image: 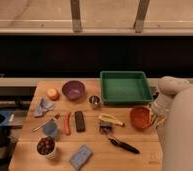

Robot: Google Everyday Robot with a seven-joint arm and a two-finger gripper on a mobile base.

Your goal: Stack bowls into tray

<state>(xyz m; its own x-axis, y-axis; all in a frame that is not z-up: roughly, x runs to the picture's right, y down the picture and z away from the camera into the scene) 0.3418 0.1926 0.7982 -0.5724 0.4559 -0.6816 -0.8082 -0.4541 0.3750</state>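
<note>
We give every position relative to the green tray point(124, 88). The wooden worktop point(115, 161) carries the tray near its rear edge, toward the right. The white robot arm point(182, 125) rises in the view to the right of the tray and in front of it.

Both bowls stand upright on the worktop, outside the tray. The purple bowl point(73, 90) is left of the tray and apart from it. The orange-red bowl point(140, 118) is in front of the tray's right front corner, near it but not touching.

The pincer point(154, 116) sits just beside the right rim of the orange-red bowl, in front of the tray's right end. It is nearly closed and still closing, but we cannot tell whether it is gripping the rim.

Smaller items:
- A black-handled tool point(122, 145) lies well in front of the tray.
- A banana point(110, 119) lies in front of the tray's left front corner.
- A black bar point(80, 121) lies front-left of the tray.
- A blue cloth point(44, 106) lies far left of the tray.
- A white cup of dark round things point(46, 146) stands far front-left of the tray.
- A small metal cup point(94, 101) stands just off the tray's left front corner.
</note>
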